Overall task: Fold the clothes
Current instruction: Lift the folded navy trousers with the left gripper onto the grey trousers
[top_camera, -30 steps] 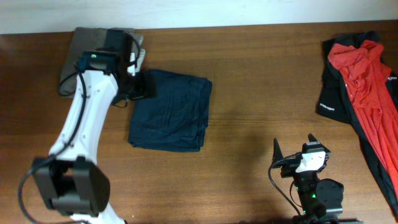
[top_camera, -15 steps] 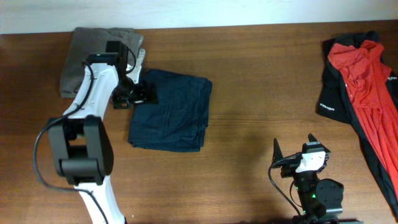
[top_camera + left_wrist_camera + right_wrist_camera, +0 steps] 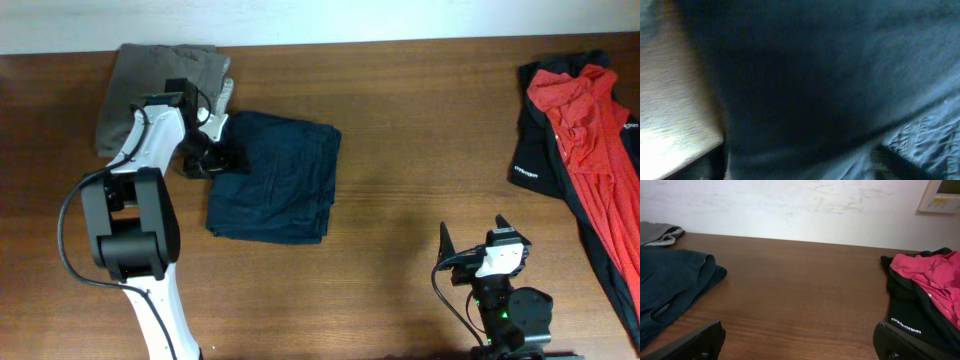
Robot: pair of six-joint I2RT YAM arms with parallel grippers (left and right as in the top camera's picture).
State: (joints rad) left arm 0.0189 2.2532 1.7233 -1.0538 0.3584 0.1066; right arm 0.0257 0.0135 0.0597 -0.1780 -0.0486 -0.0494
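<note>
Navy garment: the navy garment [image 3: 275, 190] lies folded into a rough rectangle on the wooden table [image 3: 420, 130], a little left of the middle. Its right edge shows several layers, one on the other.
Olive-grey trousers: the olive-grey trousers [image 3: 135, 80] lie folded at the far left corner of the table, just beside the upper left corner of the navy garment. The arm covers the place between them, so I cannot tell if they touch.
Red-and-black top: the red-and-black top [image 3: 580, 130] lies crumpled and not folded at the right edge of the table, well apart from the other two. One part of it runs out of the picture.
Left gripper: the left gripper [image 3: 215, 155] is down at the left edge of the navy garment, near the trousers. Its own camera shows only blurred navy cloth and a strip of wood at the left. The jaws are well apart, not clamped on the cloth.
Right gripper: the right gripper [image 3: 473, 238] stands at the near edge of the table, right of the middle. Its two fingers are wide apart with nothing between them, and it touches no garment.
Wall: a pale wall [image 3: 790, 205] stands behind the far edge of the table.
</note>
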